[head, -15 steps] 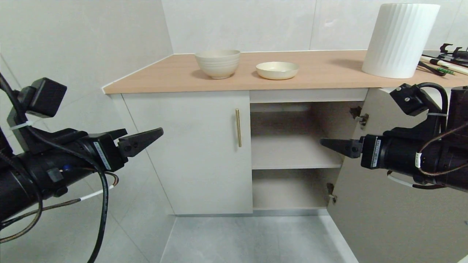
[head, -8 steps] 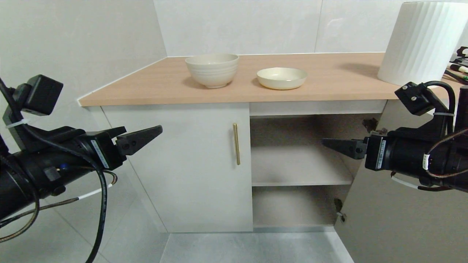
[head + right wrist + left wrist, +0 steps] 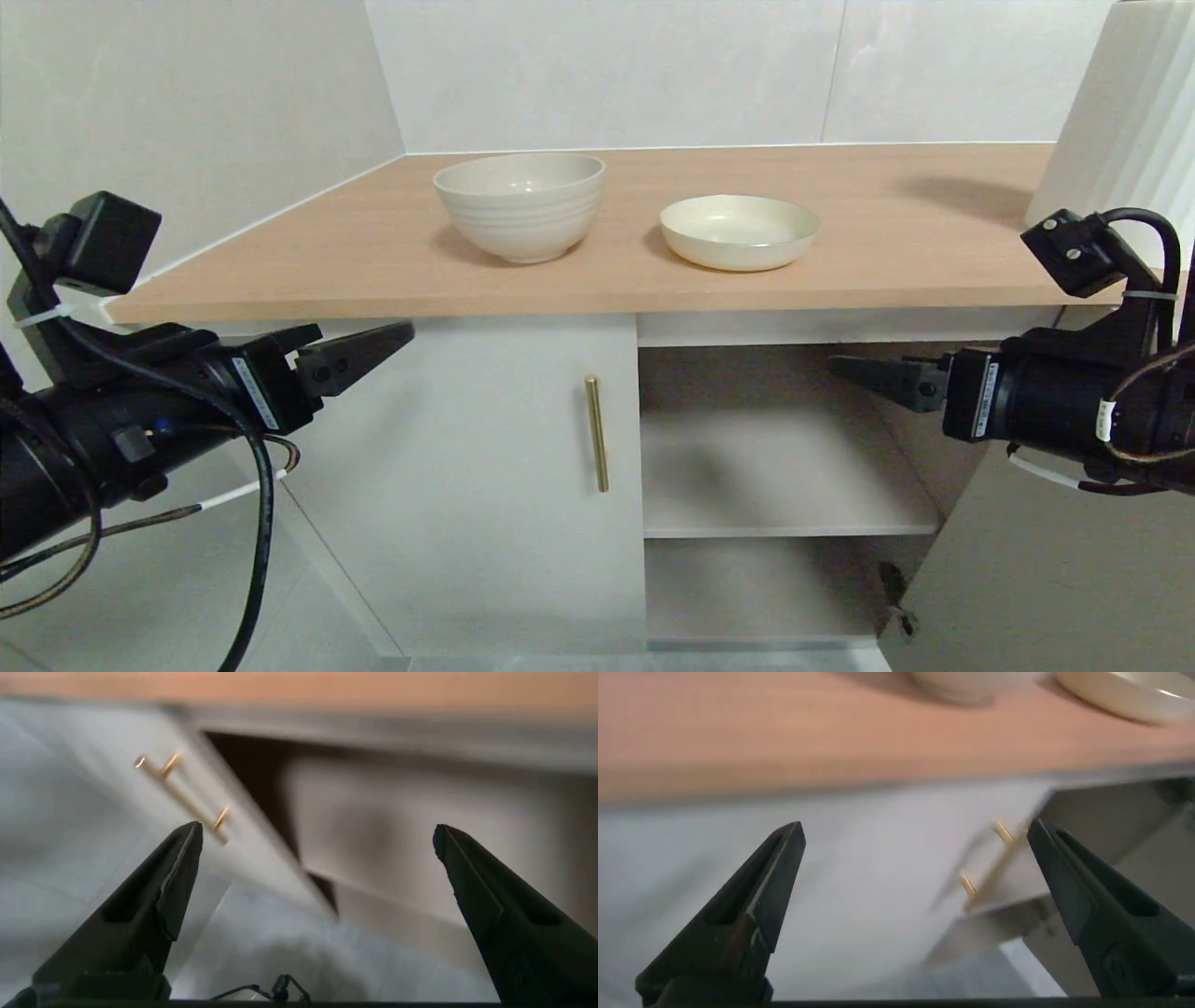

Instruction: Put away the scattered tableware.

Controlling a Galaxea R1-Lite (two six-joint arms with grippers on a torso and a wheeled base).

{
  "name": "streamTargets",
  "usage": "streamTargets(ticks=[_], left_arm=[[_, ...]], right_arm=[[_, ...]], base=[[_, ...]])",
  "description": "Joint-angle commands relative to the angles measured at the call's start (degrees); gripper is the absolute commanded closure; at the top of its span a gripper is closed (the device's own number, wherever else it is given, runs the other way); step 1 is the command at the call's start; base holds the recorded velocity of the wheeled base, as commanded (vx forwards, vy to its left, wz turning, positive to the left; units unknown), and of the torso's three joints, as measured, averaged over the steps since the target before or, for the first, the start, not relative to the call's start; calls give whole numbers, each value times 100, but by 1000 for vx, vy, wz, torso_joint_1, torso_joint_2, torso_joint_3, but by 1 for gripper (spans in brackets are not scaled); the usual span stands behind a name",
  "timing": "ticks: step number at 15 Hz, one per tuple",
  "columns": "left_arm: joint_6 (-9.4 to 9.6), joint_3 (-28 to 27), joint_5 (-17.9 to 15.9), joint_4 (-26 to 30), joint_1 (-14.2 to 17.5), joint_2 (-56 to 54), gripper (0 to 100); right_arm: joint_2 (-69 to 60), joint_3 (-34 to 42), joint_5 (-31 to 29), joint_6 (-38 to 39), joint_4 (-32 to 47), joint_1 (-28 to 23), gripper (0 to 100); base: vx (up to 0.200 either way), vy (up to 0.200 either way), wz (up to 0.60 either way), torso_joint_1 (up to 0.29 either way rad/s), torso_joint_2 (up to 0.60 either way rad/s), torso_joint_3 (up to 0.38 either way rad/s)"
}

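Approach step: your left claw (image 3: 366, 329) and right claw (image 3: 316, 829) hang wide open, empty. Next, raise one to the cream ribbed ceramic bowl (image 3: 519, 205) on the wooden counter (image 3: 915, 243).

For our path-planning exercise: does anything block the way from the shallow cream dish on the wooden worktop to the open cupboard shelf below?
Nothing visible does. The shallow cream dish stands apart from the ribbed cream bowl, the white cupboard door below it stands open, and the right hand hovers before the pale shelf.
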Motion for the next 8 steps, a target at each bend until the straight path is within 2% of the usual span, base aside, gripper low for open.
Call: streamTargets(ticks=[1,3,6,8], left_arm=[[-17,1,5,-12,-1,14,0],[-34,1,5,-21,-1,23,0],[-34,1,5,-12,-1,49,0],[-34,1,5,-12,-1,58,0]], right_arm=[[-115,68,3,-66,-9,2,0],[-158,164,3,-242,-36,2,0],[-405,402,91,-260,-590,2,0],[-765,481,628,-330,-607,37,0]], base=[[0,0,0,0,0,0],[0,0,0,0,0,0],[0,0,0,0,0,0],[0,0,0,0,0,0]])
